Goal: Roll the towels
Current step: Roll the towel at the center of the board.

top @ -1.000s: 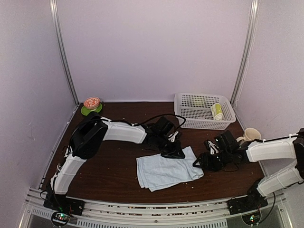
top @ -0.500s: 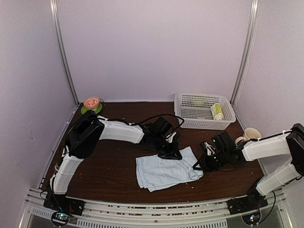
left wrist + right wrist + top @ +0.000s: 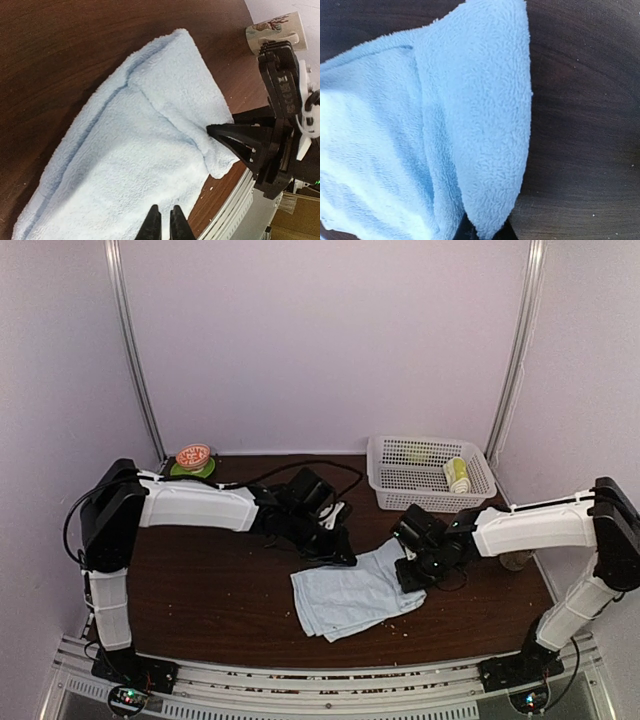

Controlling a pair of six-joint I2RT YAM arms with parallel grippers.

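Pale-blue towel in right claw

A robot lab booth: bare pale walls, aluminium frame rails, brown table.

Even, soft overhead light washed top view, walls tinted lilac; image slightly grainy. Faint shadows lay on dark table. Wrist views were close, pale-blue towel nap crisp; mug soft beside blown-out corner.
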